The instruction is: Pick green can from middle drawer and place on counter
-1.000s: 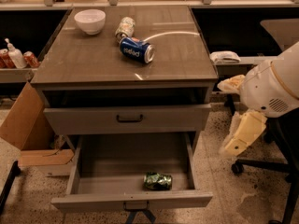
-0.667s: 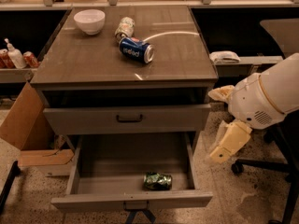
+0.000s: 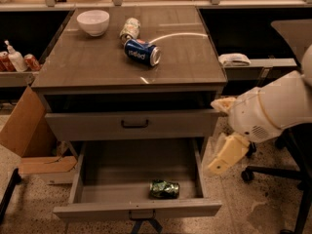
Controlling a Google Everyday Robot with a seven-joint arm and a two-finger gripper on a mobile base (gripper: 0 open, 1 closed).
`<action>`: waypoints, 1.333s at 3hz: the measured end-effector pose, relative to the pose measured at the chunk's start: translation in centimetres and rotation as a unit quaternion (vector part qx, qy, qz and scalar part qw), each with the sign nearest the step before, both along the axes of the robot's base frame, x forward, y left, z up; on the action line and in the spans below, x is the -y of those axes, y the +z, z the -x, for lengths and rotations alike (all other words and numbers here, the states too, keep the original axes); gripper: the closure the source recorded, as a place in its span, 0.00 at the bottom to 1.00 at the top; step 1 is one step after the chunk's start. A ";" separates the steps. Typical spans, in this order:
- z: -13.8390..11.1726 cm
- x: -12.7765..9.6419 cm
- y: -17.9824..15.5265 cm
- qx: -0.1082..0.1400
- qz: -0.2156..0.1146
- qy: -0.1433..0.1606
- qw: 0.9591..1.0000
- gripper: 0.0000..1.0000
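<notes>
One green can (image 3: 164,189) is lying on its side in the open middle drawer (image 3: 136,209), near the front panel and a little right of centre; its crumpled body is showing no readable label. Two more cans are resting on the bench (image 3: 97,62): a blue can (image 3: 142,52) on its side, carrying white lettering that is appearing upside down and cannot be read with confidence, and a pale can (image 3: 129,29) just behind it, beside a white bowl (image 3: 93,22). Compared with the earlier views, the gripper (image 3: 215,135) is sitting further left and now hanging just off the cabinet's right edge, level with the closed upper drawer (image 3: 134,124), while the green can is remaining in the same place. Its cream jaws are standing spread apart, gripping nothing. A glossy grey-brown top is reflecting a curved streak of light. Around the cabinet, a cardboard box (image 3: 29,135) is leaning at the left, an office chair base (image 3: 273,172) is standing at the right, and speckled flooring (image 3: 243,213) is showing below.
</notes>
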State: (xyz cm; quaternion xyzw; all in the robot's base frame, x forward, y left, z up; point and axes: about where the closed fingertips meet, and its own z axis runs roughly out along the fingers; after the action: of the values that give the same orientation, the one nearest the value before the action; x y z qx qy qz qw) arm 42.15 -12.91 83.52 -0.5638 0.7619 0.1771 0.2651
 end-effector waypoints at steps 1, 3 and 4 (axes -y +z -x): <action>-0.9 -2.3 -3.8 0.004 -0.041 -0.008 0.999 0.00; -2.0 -6.1 -7.9 0.001 -0.093 -0.005 0.996 0.00; -1.7 -7.5 -10.6 -0.009 -0.104 -0.005 0.995 0.00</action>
State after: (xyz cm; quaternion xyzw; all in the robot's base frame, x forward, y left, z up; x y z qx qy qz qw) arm 43.87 -5.42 72.96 -0.5276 0.7448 0.2589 0.3160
